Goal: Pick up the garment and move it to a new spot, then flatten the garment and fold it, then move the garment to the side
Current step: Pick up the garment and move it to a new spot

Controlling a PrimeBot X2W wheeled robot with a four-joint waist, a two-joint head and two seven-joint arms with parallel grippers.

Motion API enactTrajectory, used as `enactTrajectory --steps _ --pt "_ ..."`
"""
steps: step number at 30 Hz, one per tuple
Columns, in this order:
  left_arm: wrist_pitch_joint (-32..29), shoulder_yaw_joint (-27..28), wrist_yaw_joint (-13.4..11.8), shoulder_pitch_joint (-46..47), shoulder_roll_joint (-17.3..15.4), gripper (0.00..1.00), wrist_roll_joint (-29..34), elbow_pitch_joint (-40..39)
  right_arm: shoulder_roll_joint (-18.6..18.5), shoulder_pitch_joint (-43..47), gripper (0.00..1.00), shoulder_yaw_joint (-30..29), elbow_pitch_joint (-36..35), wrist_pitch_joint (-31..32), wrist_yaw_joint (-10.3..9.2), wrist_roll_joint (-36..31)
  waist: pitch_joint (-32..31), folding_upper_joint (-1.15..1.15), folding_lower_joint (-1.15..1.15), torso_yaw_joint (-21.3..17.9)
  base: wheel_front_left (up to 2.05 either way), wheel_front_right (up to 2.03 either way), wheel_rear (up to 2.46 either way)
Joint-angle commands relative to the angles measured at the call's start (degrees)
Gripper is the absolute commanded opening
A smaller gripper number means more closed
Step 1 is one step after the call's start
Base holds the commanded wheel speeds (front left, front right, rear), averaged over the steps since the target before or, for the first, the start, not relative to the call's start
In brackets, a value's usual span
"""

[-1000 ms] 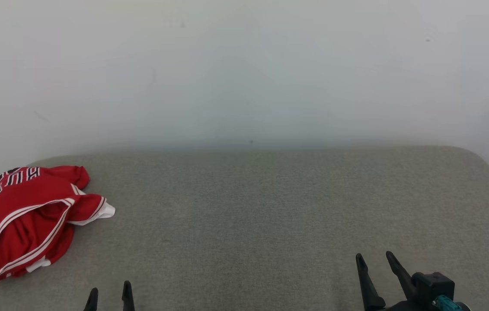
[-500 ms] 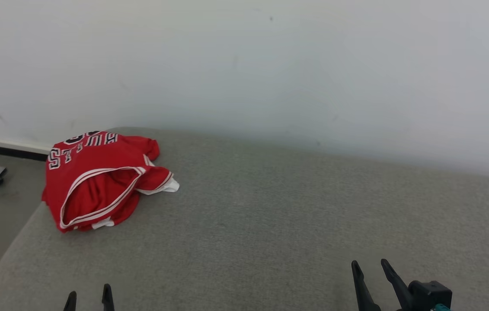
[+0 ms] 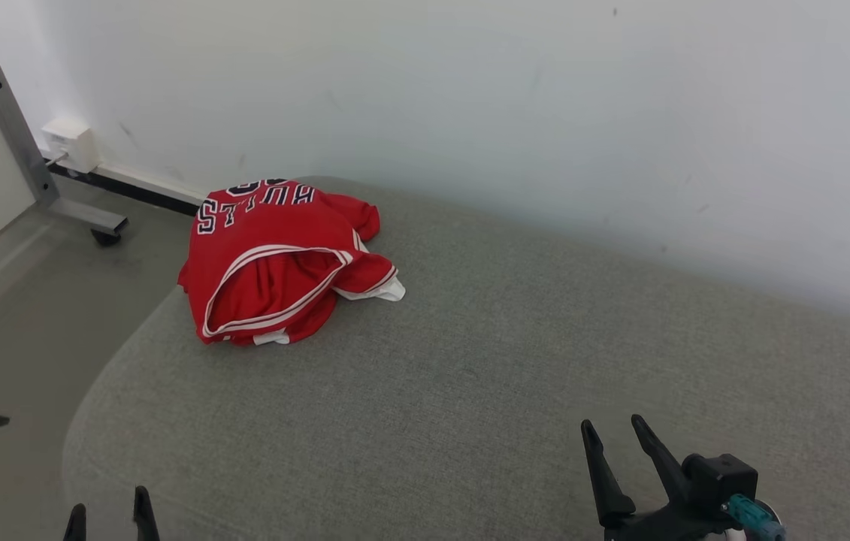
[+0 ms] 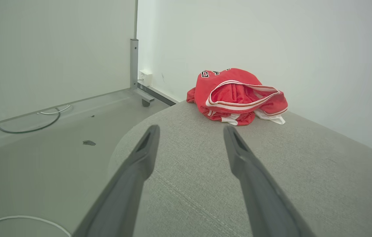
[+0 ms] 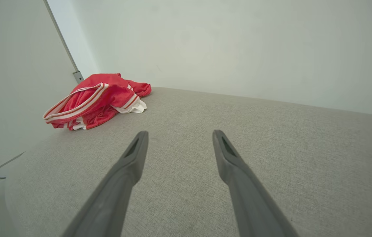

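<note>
The crumpled red jersey with white trim [image 3: 282, 263] lay at the far left corner of the grey fabric cushion [image 3: 470, 376], not yet picked up. The left gripper [image 3: 107, 505] and right gripper [image 3: 611, 422] stood spread and empty; a reach across to the jersey probably came next

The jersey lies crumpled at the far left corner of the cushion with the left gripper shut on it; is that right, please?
Not quite: the jersey does lie crumpled at the far left corner of the cushion, but the left gripper is open and apart from it, holding nothing. The left wrist view shows this.
</note>
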State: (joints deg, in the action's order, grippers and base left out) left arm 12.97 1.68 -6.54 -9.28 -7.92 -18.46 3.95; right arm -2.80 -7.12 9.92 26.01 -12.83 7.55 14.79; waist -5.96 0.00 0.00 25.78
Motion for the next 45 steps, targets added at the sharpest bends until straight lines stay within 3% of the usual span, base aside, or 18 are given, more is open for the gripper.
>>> enactTrajectory --steps 1,16,23,29,39,45 --pt "0.31 0.28 -0.21 -0.63 0.08 1.0 -0.62 -0.42 -0.15 -0.62 1.0 0.18 0.33 -0.35 -0.12 0.41 1.55 0.0 0.0 1.47 0.0 0.0 0.0" --pt "0.37 1.36 -0.94 -0.79 -0.79 1.0 -1.14 -1.67 -0.13 -3.58 1.0 1.9 3.96 -1.84 -0.12 1.51 2.3 0.0 0.0 2.04 0.0 0.0 0.0" --pt "-2.82 0.09 1.35 5.02 -2.84 1.0 -2.17 1.41 -0.13 -2.97 1.0 0.98 4.12 -2.02 -0.12 0.79 2.82 0.0 0.0 2.3 0.0 0.0 0.0" --pt "-12.04 -1.22 5.81 17.76 -6.16 1.0 -5.53 8.86 -0.13 -1.55 1.0 -0.43 3.24 -2.08 -0.12 -0.27 3.83 0.0 0.0 2.53 0.0 0.0 0.0" --pt "-23.96 2.29 8.97 37.75 -9.89 1.0 -14.29 21.46 -0.16 -5.72 1.0 1.1 -4.68 2.41 -0.12 -5.6 15.59 0.0 0.0 -5.65 0.0 0.0 0.0" --pt "-32.52 8.56 6.41 47.87 -10.99 1.0 -23.41 26.45 -0.18 -8.52 1.0 3.56 -9.25 4.45 -0.12 -7.08 22.73 0.0 0.0 -11.08 0.0 0.0 0.0"
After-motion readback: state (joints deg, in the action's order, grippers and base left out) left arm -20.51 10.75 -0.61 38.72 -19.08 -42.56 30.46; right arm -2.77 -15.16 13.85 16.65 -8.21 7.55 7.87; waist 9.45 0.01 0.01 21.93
